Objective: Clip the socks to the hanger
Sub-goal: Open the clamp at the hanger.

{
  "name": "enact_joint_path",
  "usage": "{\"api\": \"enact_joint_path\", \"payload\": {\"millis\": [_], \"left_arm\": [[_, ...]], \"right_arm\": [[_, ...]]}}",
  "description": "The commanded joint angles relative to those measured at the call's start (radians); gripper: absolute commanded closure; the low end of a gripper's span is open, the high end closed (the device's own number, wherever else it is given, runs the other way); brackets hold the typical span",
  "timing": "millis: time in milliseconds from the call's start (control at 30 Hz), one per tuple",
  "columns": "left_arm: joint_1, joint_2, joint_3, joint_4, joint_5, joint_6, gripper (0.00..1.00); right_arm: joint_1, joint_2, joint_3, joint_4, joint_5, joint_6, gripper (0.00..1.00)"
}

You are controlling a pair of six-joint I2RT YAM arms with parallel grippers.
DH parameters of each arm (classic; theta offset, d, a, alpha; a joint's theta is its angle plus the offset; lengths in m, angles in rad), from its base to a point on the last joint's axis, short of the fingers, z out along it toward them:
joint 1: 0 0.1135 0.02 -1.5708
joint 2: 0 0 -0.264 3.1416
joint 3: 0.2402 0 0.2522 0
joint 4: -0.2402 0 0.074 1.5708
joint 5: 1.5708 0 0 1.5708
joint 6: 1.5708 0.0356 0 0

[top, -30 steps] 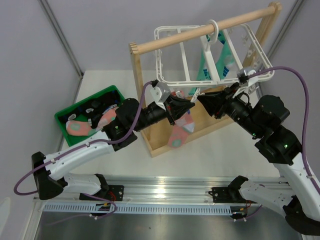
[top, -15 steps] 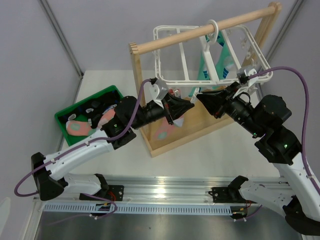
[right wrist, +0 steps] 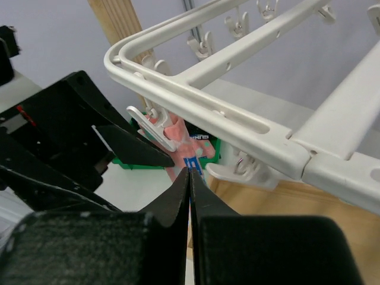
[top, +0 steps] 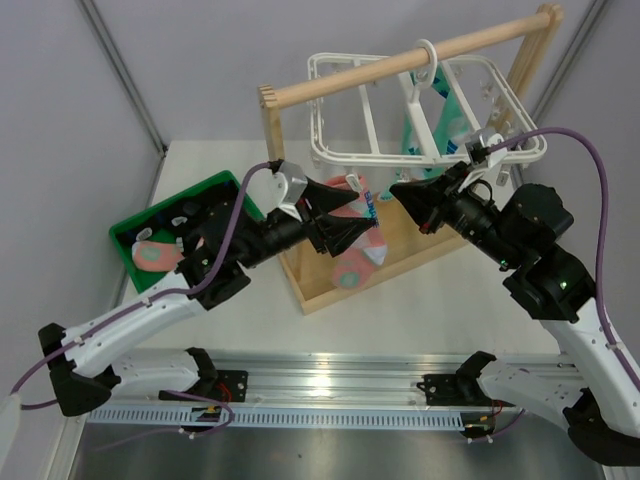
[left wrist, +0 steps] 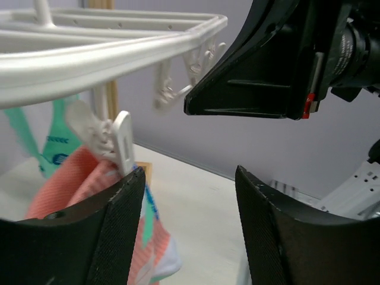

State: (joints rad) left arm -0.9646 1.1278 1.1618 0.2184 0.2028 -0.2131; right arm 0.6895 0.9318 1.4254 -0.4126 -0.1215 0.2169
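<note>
Now my left gripper (left wrist: 190, 172) has opened and let go of the salmon-pink spotted soft sock (top: 366, 249); nothing sits between its fingers. That sock hangs from a small white clip (left wrist: 122, 145) on the near edge of the white plastic grid hanger (left wrist: 119, 52). My right gripper (right wrist: 190, 172) is squeezed tight, holding nothing, beside that clip.

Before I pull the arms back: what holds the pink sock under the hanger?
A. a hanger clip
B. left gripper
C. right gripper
A: the sock hangs from a clip on the hanger; the left gripper is open, the right gripper shut on nothing.
</note>
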Motion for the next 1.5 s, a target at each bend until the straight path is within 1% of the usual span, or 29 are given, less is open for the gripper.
{"api": "enact_joint_path", "payload": {"millis": [0,167,300,367,467,633,667,800,833,900,933,1033,1067,1167,1333,1433,1467], "left_arm": [[-0.020,-0.066,-0.020,0.012,-0.084,0.050,0.33],[-0.074,-0.076,-0.021,-0.007,-0.172,0.168,0.28],[-0.118,-0.059,-0.008,-0.004,-0.204,0.204,0.27],[-0.138,-0.048,-0.010,0.006,-0.244,0.210,0.27],[-0.155,-0.033,-0.008,0.018,-0.278,0.262,0.27],[-0.171,-0.007,-0.011,0.044,-0.338,0.290,0.27],[-0.171,0.003,-0.014,0.059,-0.370,0.293,0.27],[-0.168,0.039,-0.004,0.076,-0.456,0.320,0.27],[-0.168,0.047,0.001,0.076,-0.466,0.327,0.27],[-0.160,0.064,0.013,0.076,-0.480,0.327,0.27],[-0.157,0.078,0.019,0.075,-0.483,0.322,0.27],[-0.141,0.098,0.044,0.059,-0.502,0.311,0.27],[-0.134,0.102,0.052,0.056,-0.502,0.308,0.27],[-0.126,0.098,0.050,0.059,-0.493,0.304,0.27],[-0.120,0.086,0.042,0.064,-0.473,0.302,0.27],[-0.121,0.082,0.042,0.065,-0.462,0.302,0.27],[-0.121,0.081,0.038,0.067,-0.464,0.304,0.27]], "right_arm": [[-0.002,0.016,0.037,0.018,0.003,0.035,1.00],[0.004,0.022,0.030,0.035,-0.003,0.045,1.00],[0.005,0.038,0.032,0.046,0.002,0.041,1.00],[0.005,0.042,0.033,0.055,-0.003,0.041,1.00],[0.010,0.056,0.046,0.060,-0.007,0.041,1.00],[0.030,0.068,0.076,0.037,-0.014,0.035,1.00],[0.034,0.062,0.078,0.028,-0.012,0.033,1.00],[0.042,0.036,0.096,-0.012,-0.018,0.027,0.93],[0.042,0.033,0.107,-0.028,-0.024,0.022,0.89],[0.044,0.024,0.124,-0.066,-0.029,0.016,0.85],[0.045,0.019,0.136,-0.075,-0.030,0.015,0.81],[0.047,0.006,0.156,-0.115,0.000,-0.005,0.77],[0.045,-0.002,0.159,-0.130,0.035,-0.016,0.76],[0.045,-0.008,0.153,-0.146,0.071,-0.039,0.72],[0.044,0.009,0.130,-0.134,0.094,-0.067,0.61],[0.044,0.022,0.115,-0.108,0.086,-0.073,0.55],[0.044,0.025,0.113,-0.098,0.082,-0.074,0.55]]}}
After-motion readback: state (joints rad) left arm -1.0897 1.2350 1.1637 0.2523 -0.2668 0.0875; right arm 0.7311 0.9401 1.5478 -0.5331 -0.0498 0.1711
